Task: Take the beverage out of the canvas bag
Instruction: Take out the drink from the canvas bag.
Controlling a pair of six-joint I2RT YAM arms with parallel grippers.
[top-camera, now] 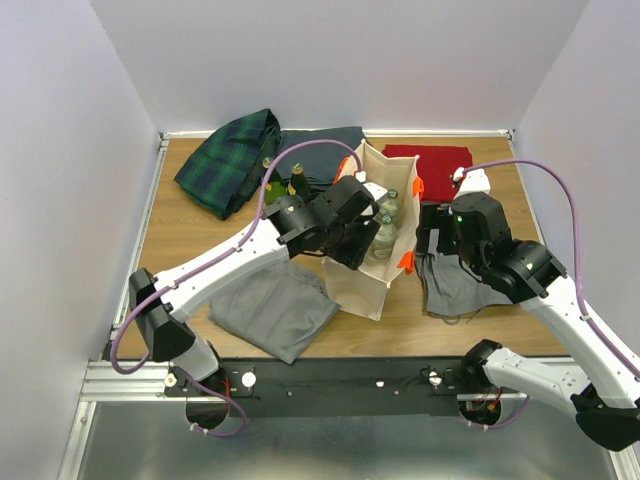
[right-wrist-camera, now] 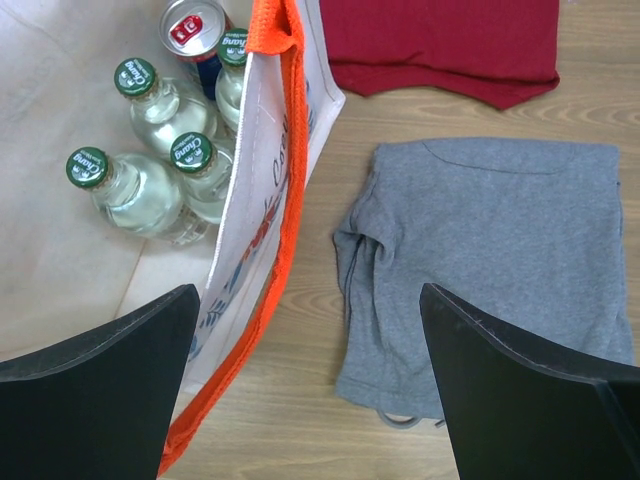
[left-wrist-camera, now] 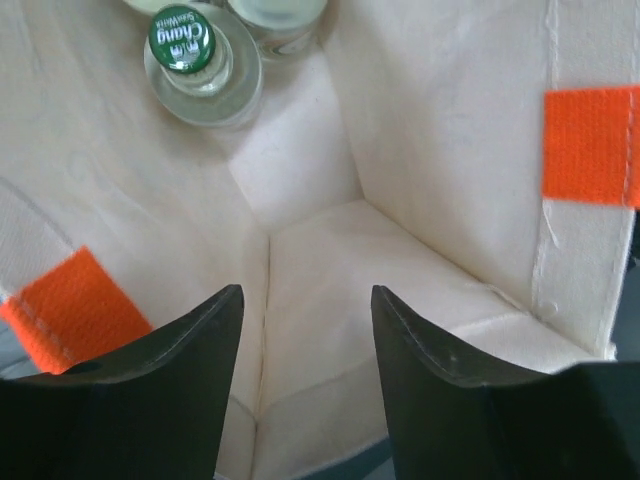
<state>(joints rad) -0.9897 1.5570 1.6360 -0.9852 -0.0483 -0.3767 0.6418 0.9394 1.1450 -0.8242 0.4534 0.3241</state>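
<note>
The cream canvas bag (top-camera: pixel 358 285) with orange handles stands open at mid-table. Several clear bottles with green caps (top-camera: pixel 386 236) stand inside. My left gripper (top-camera: pixel 366 250) is open and empty, reaching into the bag's mouth from the left. In the left wrist view the gripper (left-wrist-camera: pixel 305 310) hangs over the bag's bare inner corner (left-wrist-camera: pixel 320 260), with a green-capped bottle (left-wrist-camera: pixel 184 42) further ahead. My right gripper (top-camera: pixel 432 236) is open and empty, just right of the bag. The right wrist view shows this gripper (right-wrist-camera: pixel 310 300) straddling the bag's right wall (right-wrist-camera: pixel 255 200), the bottles (right-wrist-camera: pixel 130 190) and a red can (right-wrist-camera: pixel 192 25).
A grey shirt (right-wrist-camera: pixel 500 260) lies under my right gripper and a red cloth (right-wrist-camera: pixel 440 40) beyond it. A plaid cloth (top-camera: pixel 228 160), a dark grey cloth (top-camera: pixel 325 155) and green bottles (top-camera: pixel 285 185) sit at the back left. A grey cloth (top-camera: pixel 275 305) lies front left.
</note>
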